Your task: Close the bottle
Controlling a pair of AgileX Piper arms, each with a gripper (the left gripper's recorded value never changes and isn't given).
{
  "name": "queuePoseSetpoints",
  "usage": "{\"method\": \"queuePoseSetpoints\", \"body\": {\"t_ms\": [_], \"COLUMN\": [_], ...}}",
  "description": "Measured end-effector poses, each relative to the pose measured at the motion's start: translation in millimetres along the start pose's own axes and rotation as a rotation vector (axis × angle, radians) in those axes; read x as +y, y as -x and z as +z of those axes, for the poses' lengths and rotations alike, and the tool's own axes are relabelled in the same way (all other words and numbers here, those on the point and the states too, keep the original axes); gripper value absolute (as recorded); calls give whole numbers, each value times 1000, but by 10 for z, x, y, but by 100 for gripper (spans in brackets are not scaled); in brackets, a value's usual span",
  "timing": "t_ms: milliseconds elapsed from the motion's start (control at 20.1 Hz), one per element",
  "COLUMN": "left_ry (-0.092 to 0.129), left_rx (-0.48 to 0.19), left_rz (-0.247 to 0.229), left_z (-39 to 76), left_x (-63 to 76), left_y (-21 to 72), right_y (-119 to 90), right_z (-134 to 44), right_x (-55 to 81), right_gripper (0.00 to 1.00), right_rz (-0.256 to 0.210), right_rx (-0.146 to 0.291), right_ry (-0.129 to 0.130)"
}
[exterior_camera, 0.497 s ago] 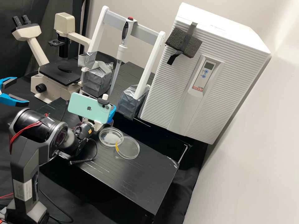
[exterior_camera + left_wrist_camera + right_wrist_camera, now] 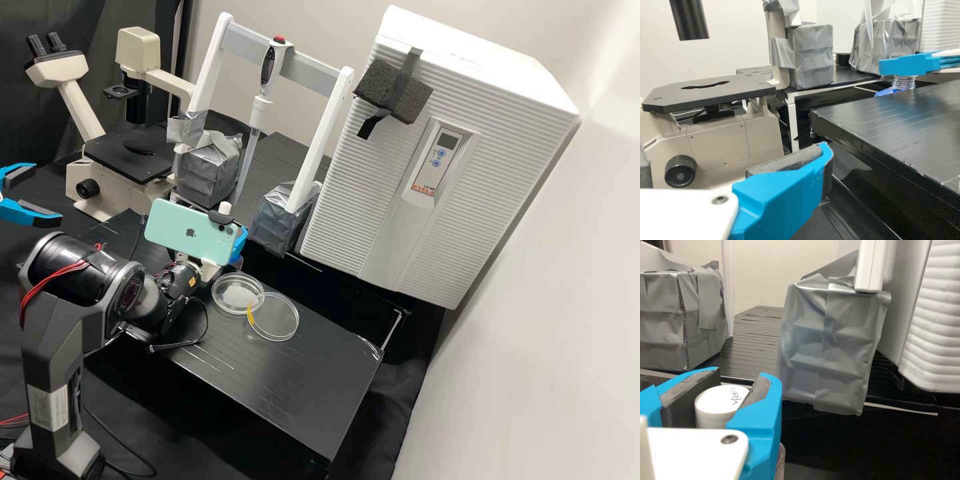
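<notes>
Bottle is standing just behind the raised black bench, directly under the right gripper. That gripper's jaws are pinching a small white cap by its sides and holding it just over the bottle's neck. The left gripper is hanging well off to the side, beside the microscope, with its jaws spread and nothing between them.

Judging by its clear, ribbed neck, the bottle is looking like thin, light plastic, so it is likely to turn or tip under a twisting cap rather than resist it. The cap seems stiff and smooth, and a grip on its side wall, as now, is probably the right one. The body low down would be the place to steady the bottle if the left gripper is brought in.

Two clear dishes are lying on the bench just in front of the right gripper, close enough to be knocked by a low wrist. A block wrapped in grey tape is standing close behind the bottle, with a pipette hanging on the frame above it. A large white ribbed cabinet is crowding the far side.
</notes>
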Motion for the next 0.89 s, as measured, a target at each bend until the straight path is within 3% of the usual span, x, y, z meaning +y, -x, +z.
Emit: {"method": "queuePoseSetpoints", "body": {"t_ms": [894], "left_ry": [0], "left_rx": [-2], "left_rz": [0], "left_z": [4], "left_x": [-1], "left_y": [-1], "right_y": [48], "right_z": [-57], "right_x": [-10], "right_gripper": [100], "right_rz": [-4], "right_rx": [19], "right_ry": [6]}}
